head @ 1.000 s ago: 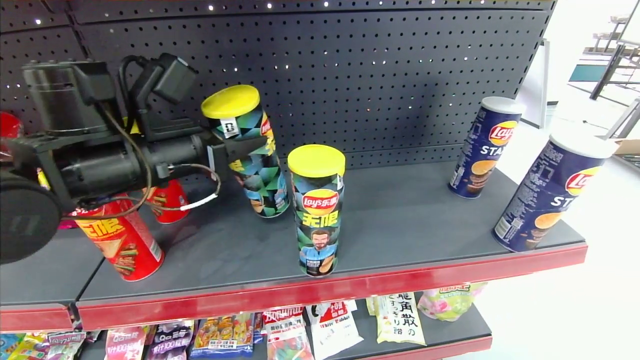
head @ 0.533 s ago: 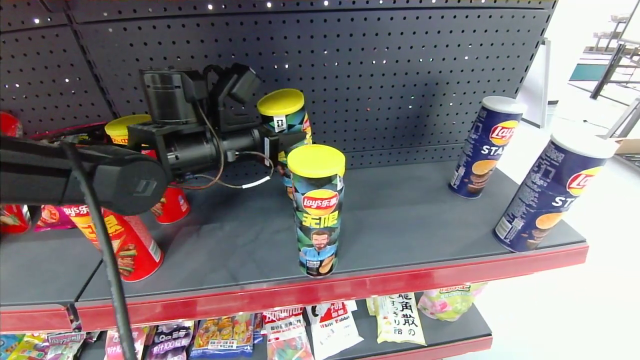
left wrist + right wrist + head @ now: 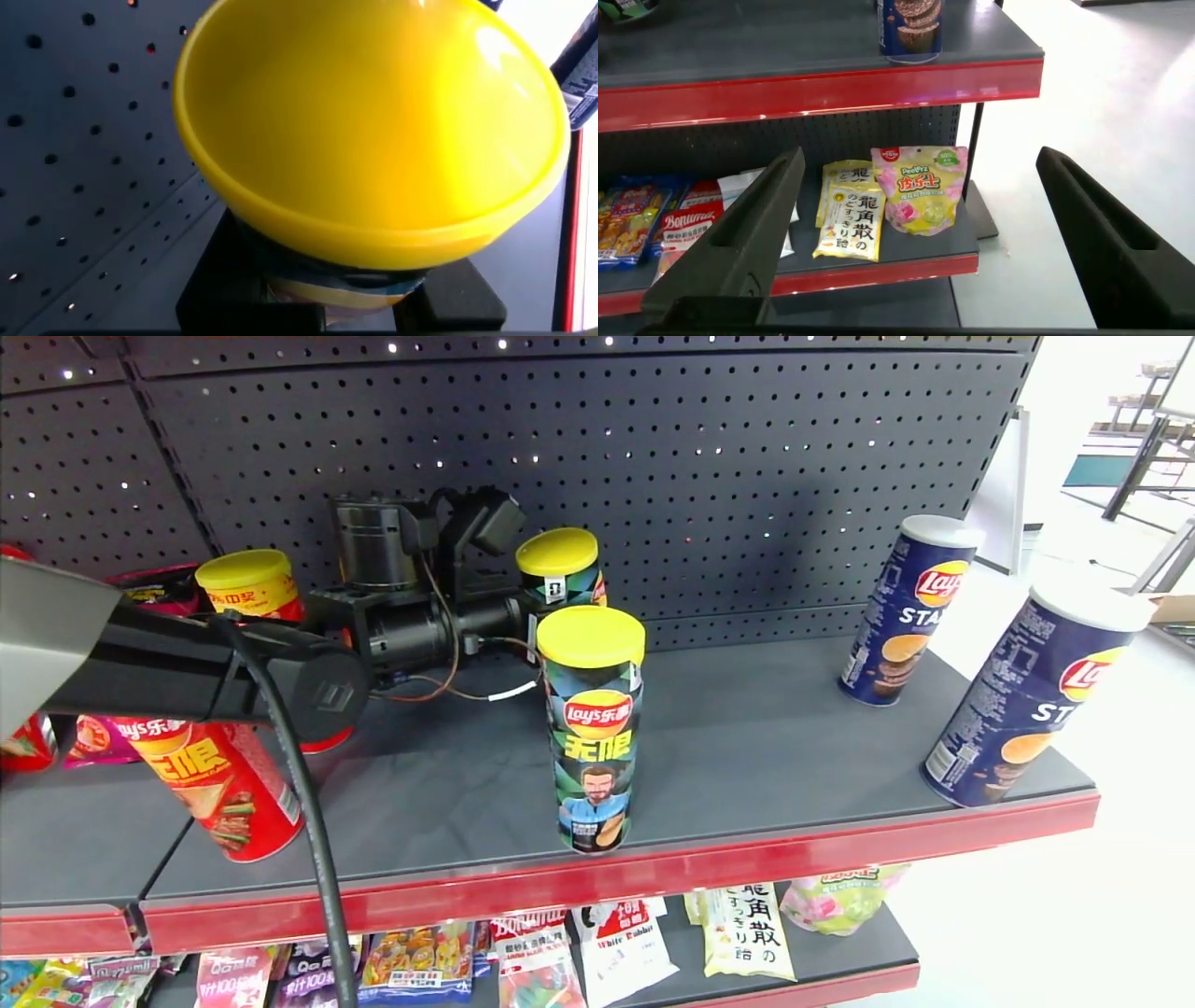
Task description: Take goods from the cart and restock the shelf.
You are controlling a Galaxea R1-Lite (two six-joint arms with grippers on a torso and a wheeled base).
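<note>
Two cans at centre of head frame: held can (image 3: 558,565) upper centre, just behind front can (image 3: 593,728) at mid-frame. Your left gripper (image 3: 530,609) clamped on held can's body below yellow lid (image 3: 374,131), arm stretched across from frame left. Can upright, long axis vertical, near pegboard (image 3: 747,476). Base hidden behind front can, so contact with shelf (image 3: 747,747) can't be told. Right gripper (image 3: 920,163) spread wide, empty — left arm is nearer one. Next call likely straight down, minding clearance to front can.
</note>
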